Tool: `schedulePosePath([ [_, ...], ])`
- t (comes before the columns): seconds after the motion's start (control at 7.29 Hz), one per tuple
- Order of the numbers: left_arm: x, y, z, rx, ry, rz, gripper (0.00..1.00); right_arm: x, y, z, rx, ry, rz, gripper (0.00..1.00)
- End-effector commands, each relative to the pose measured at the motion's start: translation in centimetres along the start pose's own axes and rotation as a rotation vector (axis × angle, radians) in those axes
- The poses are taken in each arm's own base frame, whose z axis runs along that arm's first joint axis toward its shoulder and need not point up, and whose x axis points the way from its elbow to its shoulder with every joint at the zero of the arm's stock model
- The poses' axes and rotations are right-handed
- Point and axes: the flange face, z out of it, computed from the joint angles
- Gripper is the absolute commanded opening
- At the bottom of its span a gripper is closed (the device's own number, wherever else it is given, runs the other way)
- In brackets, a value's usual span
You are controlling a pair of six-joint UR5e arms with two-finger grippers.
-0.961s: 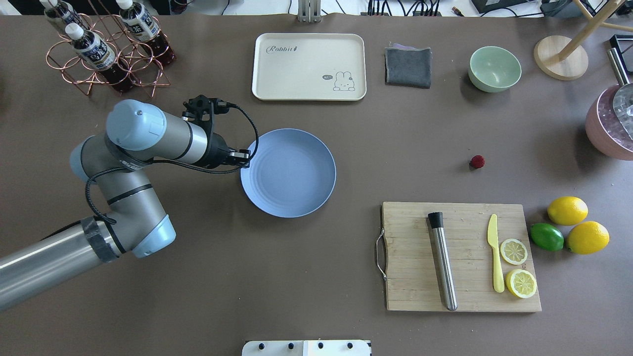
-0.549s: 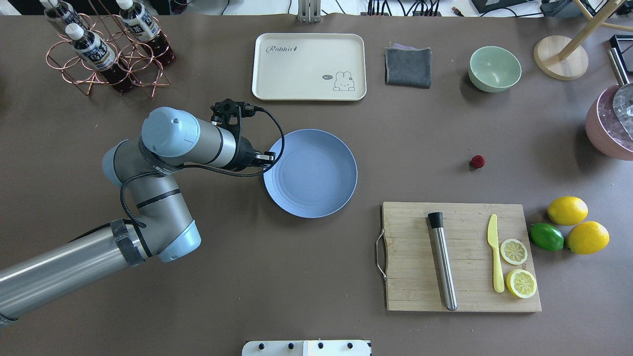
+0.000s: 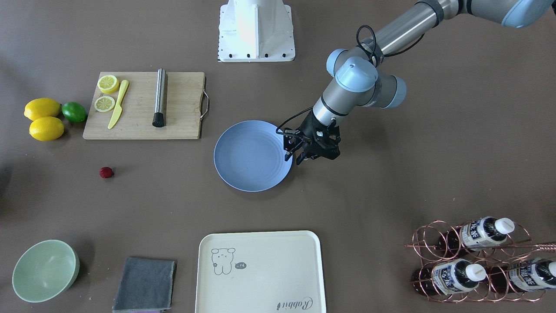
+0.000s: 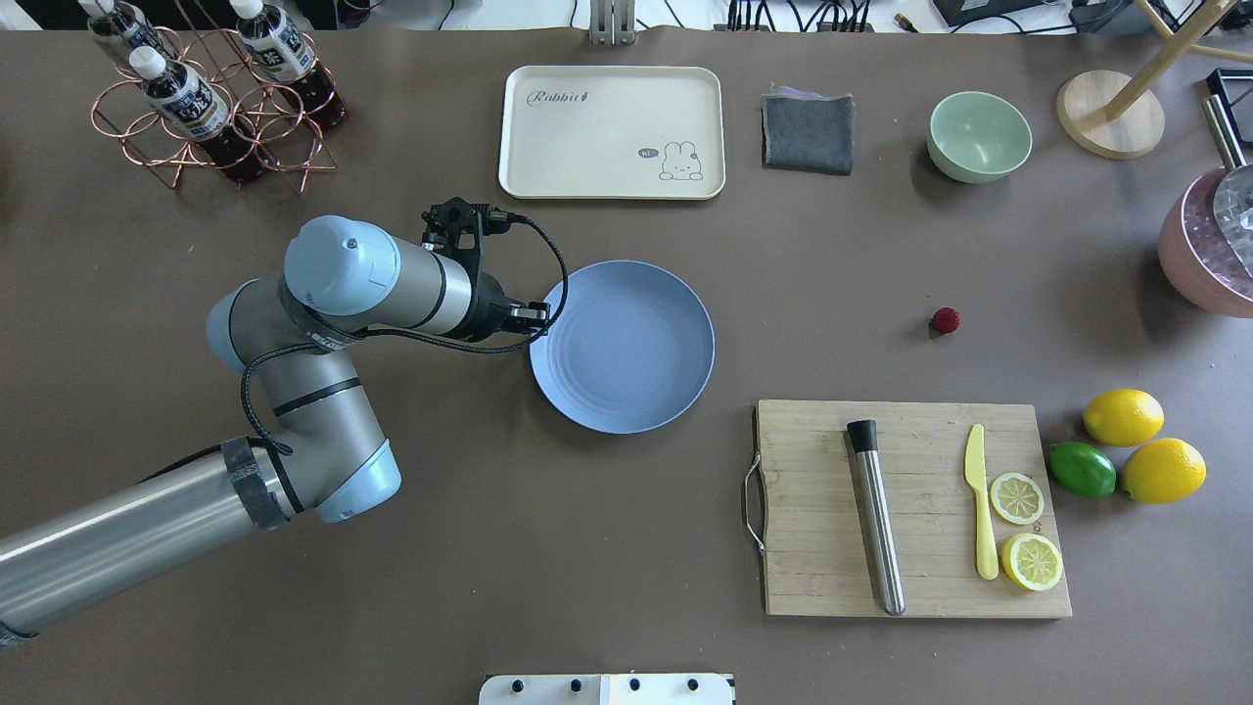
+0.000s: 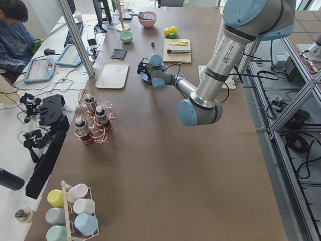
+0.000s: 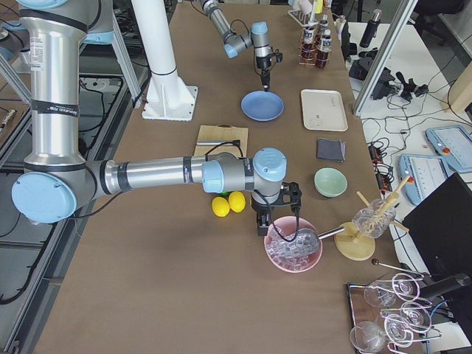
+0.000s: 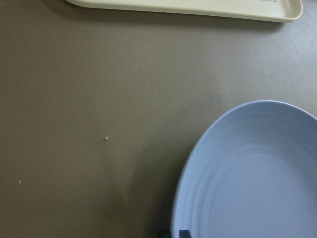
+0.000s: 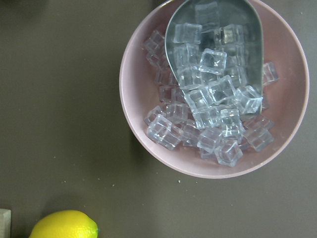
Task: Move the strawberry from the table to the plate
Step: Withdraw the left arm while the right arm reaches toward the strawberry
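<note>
The strawberry [image 4: 945, 320] is a tiny dark red berry lying alone on the brown table [image 4: 832, 294], well right of the light blue plate [image 4: 626, 348]. My left gripper [image 4: 536, 315] is opening at the plate's left rim. In the left wrist view the plate [image 7: 252, 173] fills the lower right, with the fingertip ends just showing at the bottom edge. The front view shows the strawberry [image 3: 106, 172] far from the plate [image 3: 252, 156] and the left gripper [image 3: 294, 157]. My right gripper [image 6: 262, 221] shows only in the right side view, over a pink bowl; I cannot tell whether it is open or closed.
A wooden cutting board [image 4: 783, 509] holding a metal rod, yellow knife and lemon slices lies below the strawberry. Lemons and a lime [image 4: 1082, 468] sit right of it. A cream tray [image 4: 612, 132], grey cloth [image 4: 808, 132], green bowl [image 4: 979, 135] and bottle rack [image 4: 210, 98] line the far side. The pink bowl [image 8: 148, 99] holds ice.
My left arm has moved right, dragging the plate by its rim toward the strawberry. The strawberry has not moved.
</note>
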Motion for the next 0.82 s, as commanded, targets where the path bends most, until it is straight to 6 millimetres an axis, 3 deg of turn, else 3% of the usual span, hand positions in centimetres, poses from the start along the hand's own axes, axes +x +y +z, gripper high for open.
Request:
schedulePosePath([
  [0.0, -4.5, -3.0, -5.8, -0.009, -0.053, 0.032, 0.98, -5.5, -2.8, 0.9, -0.012, -0.009, 0.061, 1.00],
  [0.27, -12.3, -4.5, -11.8, -0.041, -0.139, 0.106, 0.98, -12.2, -5.0, 2.2, -0.028, -0.020, 0.123, 1.00],
  [0.55, -26.5, -6.6, -21.2, -0.087, -0.192, 0.221, 0.98, -17.1, -6.2, 3.2, -0.026, -0.001, 0.173, 1.00],
  [0.69, -31.7, -7.2, -25.6, -0.107, -0.230, 0.269, 0.98, -19.2, -6.7, 3.7, -0.019, -0.001, 0.178, 1.00],
])
